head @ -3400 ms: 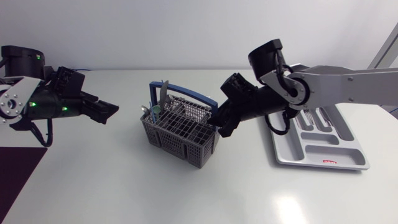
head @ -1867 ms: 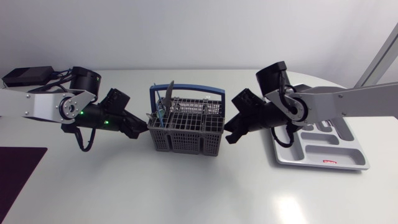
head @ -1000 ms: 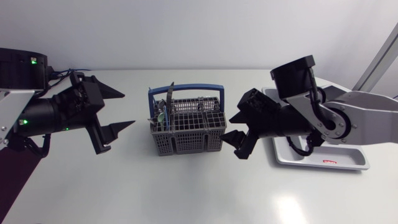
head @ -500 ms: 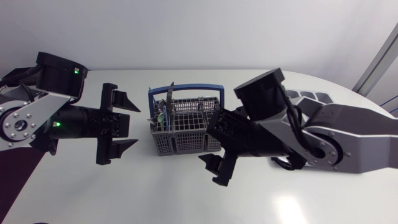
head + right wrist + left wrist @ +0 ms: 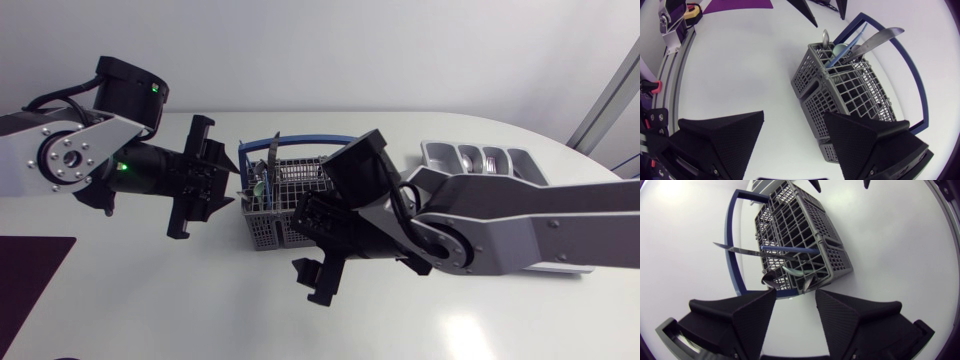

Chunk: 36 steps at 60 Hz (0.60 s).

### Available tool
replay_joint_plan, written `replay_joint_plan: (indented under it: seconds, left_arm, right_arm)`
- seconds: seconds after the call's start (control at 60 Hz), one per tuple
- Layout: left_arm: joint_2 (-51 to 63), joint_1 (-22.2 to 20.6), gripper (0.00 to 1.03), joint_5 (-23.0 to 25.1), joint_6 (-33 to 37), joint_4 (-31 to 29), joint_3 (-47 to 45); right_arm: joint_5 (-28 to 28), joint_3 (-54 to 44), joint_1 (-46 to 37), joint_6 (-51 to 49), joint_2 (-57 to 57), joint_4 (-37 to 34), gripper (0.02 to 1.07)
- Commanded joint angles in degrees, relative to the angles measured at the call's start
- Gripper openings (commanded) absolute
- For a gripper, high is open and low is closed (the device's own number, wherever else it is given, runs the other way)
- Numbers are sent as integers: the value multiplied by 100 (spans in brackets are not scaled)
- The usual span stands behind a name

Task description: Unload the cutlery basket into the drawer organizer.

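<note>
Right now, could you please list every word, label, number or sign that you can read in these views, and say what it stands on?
None: no word, number or sign is readable.
The cutlery basket and the drawer organizer bear no legible print.
The left arm shows only a green light, not text.

Grey mesh basket, blue handle

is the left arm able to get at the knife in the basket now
Probably yes: the left tool is open beside the basket's cutlery end, and the knife stands above the rim, though with the handle and spoons between. The right arm is near the other end.
</note>
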Motion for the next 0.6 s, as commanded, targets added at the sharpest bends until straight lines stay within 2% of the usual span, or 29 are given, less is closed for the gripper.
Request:
replay_joint_plan:
  seconds: [0.0,0.317,0.583]
  left_arm:
    - [163,-29,35,-5,347,-21,132]
    - [321,-38,35,3,637,463,-87]
    - [365,-29,35,-5,743,437,-140]
  right_arm:
    - [39,144,49,-79,132,78,89]
    - [39,153,23,-88,176,87,89]
    - [39,153,23,-88,212,131,89]
